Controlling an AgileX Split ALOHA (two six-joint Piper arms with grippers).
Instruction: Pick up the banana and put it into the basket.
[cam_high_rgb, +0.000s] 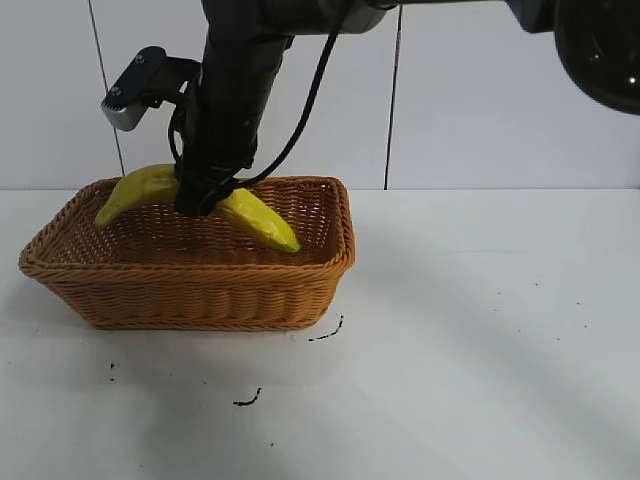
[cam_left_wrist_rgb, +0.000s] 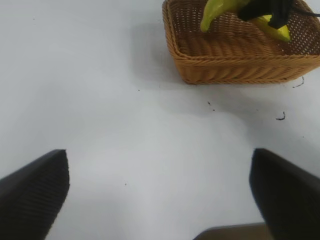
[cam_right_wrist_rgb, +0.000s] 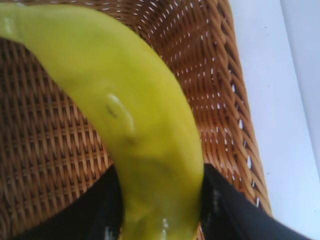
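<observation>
The yellow banana (cam_high_rgb: 262, 221) is held over the inside of the tan woven basket (cam_high_rgb: 190, 292), which stands on the table at the left. My right gripper (cam_high_rgb: 205, 196) reaches down from above and is shut on the banana's middle; both ends stick out at rim height. In the right wrist view the banana (cam_right_wrist_rgb: 135, 125) sits between the black fingers (cam_right_wrist_rgb: 230, 210) of the right gripper (cam_right_wrist_rgb: 160, 212), above the basket floor (cam_right_wrist_rgb: 45, 150). My left gripper (cam_left_wrist_rgb: 160, 195) is open and empty above bare table, away from the basket (cam_left_wrist_rgb: 240, 67) and the banana (cam_left_wrist_rgb: 214, 12).
The white table (cam_high_rgb: 480, 330) has small black marks (cam_high_rgb: 247, 400) in front of the basket and by its front corner (cam_high_rgb: 328, 333). A white panelled wall stands behind the table.
</observation>
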